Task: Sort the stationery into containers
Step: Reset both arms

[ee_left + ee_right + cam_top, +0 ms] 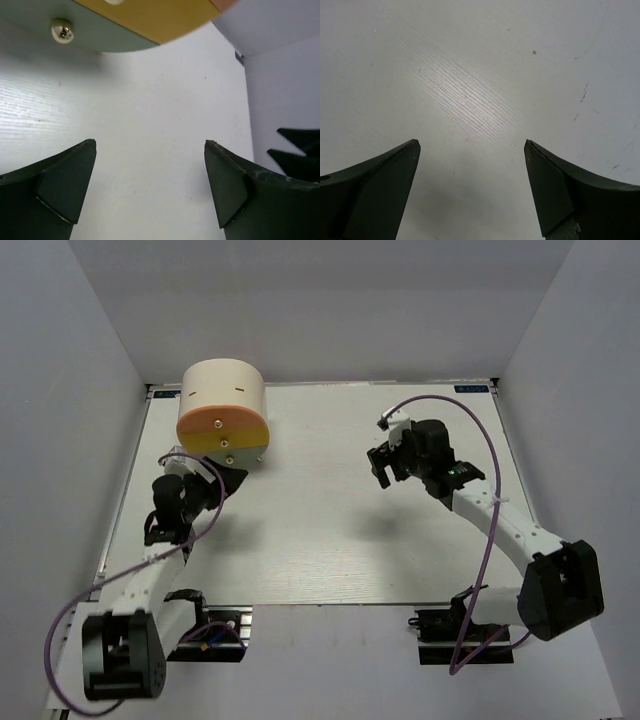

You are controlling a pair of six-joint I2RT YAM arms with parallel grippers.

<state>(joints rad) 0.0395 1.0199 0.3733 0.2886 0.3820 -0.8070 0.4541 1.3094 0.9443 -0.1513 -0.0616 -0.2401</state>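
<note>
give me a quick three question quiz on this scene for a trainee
1. True or false: the organiser stands closer to the left gripper than to the right gripper.
2. The right gripper's jaws are: A open, holding nothing; B shut on a marker; C shut on a clip.
3. Which colours show on the organiser's front?
Key: 1 true; 2 A; 3 orange, yellow and grey.

White arms (500, 520), black joints (560, 590), purple cables (470, 414), dark wedge claws (150, 145) (470, 145)

The cream organiser (222, 405) stands far left on the table (330, 540), the left hand (218, 472) just beside it.
</note>
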